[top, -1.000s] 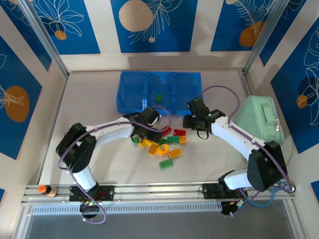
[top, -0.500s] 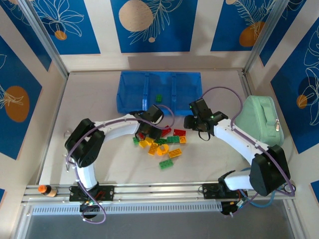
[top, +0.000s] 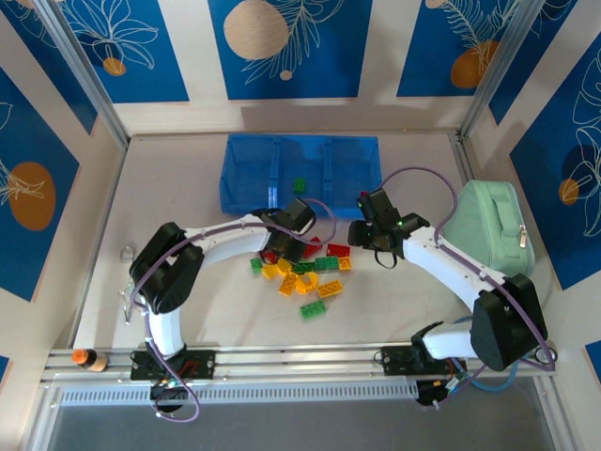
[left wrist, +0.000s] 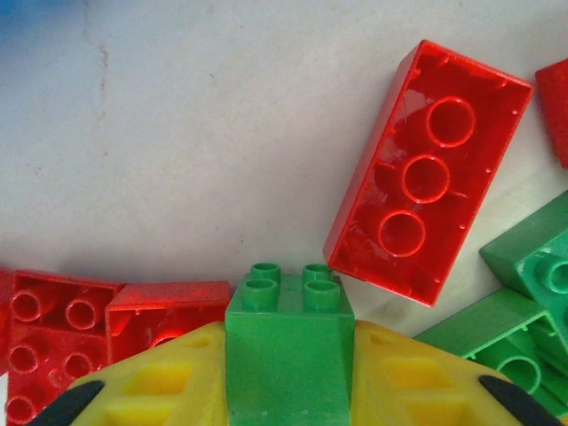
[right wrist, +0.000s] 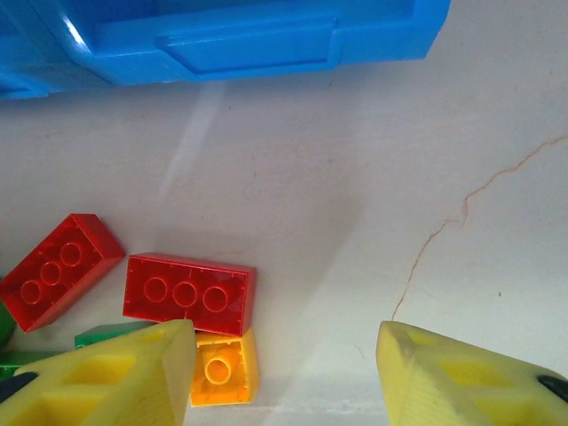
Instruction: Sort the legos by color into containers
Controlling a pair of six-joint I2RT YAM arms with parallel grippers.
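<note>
In front of the blue bin (top: 246, 183), toward its middle compartment, the left fingers (left wrist: 151, 386) are clenched on a small green brick (left wrist: 288, 342). It sits square between the two yellow pads with its four studs facing away from the wrist (whether it rests on the counter (left wrist: 195, 133) or hangs just above it cannot be told). Just beyond it lies a long red brick (left wrist: 426, 173), hollow side up, with more red bricks (left wrist: 53, 328) to its left. The loose pile (top: 305, 274) of red, green and yellow pieces spreads along the bin's near side, apart from it. Inside the bin, a lone green piece (top: 300, 185) lies in the middle compartment. Off the bin's right front corner the right fingers (right wrist: 115, 377) stand released, with bare counter between them. A red block (right wrist: 188, 293) and a small orange block (right wrist: 224, 368) lie beside the left-hand pad. A mint-green pouch (top: 488, 225) sits to the right of the bin.
</note>
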